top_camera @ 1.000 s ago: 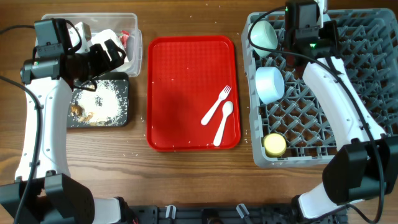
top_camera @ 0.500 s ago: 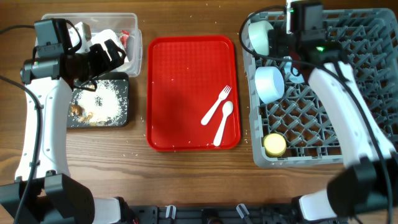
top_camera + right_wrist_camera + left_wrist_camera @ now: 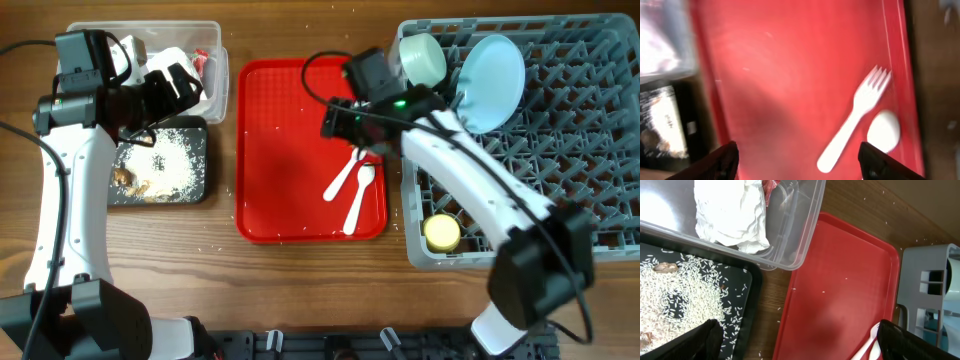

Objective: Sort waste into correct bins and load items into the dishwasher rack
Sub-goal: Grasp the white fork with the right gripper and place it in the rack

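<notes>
Overhead, fork (image 3: 350,170): lies on the red tray (image 3: 285,160) just beside the spoon (image 3: 360,197); the right jaws hover near its tines.
Overhead, dishwasher rack (image 3: 590,220): holds the plate (image 3: 492,68), mint bowl (image 3: 423,58) and yellow cup (image 3: 441,232).
Left wrist, left jaws: released and empty, near the black tray (image 3: 751,305); the napkin (image 3: 730,215) sits in the clear tub (image 3: 800,235).
Right wrist, right jaws: spread wide, nothing held; view blurred.
Right wrist, approach: probably fork first. Centre over its handle, clear of the spoon's bowl, and pinch across the narrow width.

Red tray (image 3: 290,150), grey lattice rack (image 3: 575,160), pale blue plate (image 3: 495,66)
</notes>
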